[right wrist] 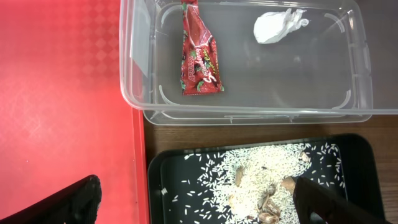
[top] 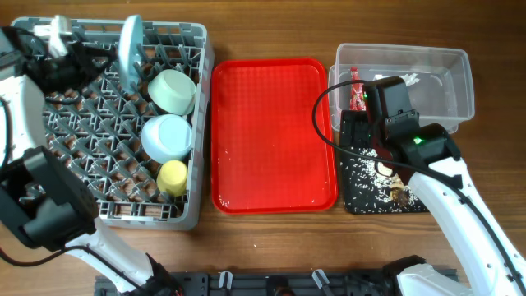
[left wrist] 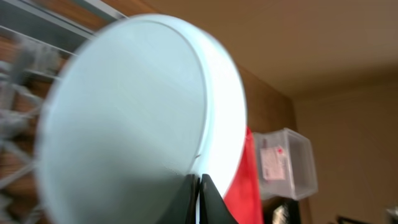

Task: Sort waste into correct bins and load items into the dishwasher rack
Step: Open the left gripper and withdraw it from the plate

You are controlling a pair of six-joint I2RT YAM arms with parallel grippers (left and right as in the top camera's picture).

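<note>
The dishwasher rack (top: pixel 82 156) filled the nine o'clock side. It held an upright pale blue plate (top: pixel 130 45), a pale green bowl (top: pixel 173 90), a pale blue bowl (top: pixel 167 136) and a yellow cup (top: pixel 173 177). The red serving tray (top: pixel 271 131) lay at centre. At two o'clock the clear tub (top: pixel 464 82) held the red wrapper (top: pixel 357 92), and the black tray (top: pixel 349 144) sat at four.

plate (top: pixel 130 45) upright in rack (top: pixel 82 140); wrapper (right wrist: pixel 199 59), tissue (right wrist: pixel 277 25) in tub (right wrist: pixel 298 74).

My right arm (top: pixel 460 197) and left arm (top: pixel 16 115) are white with black joints. A black cable (top: pixel 316 115) and green light (top: pixel 420 140) mark the right.
</note>
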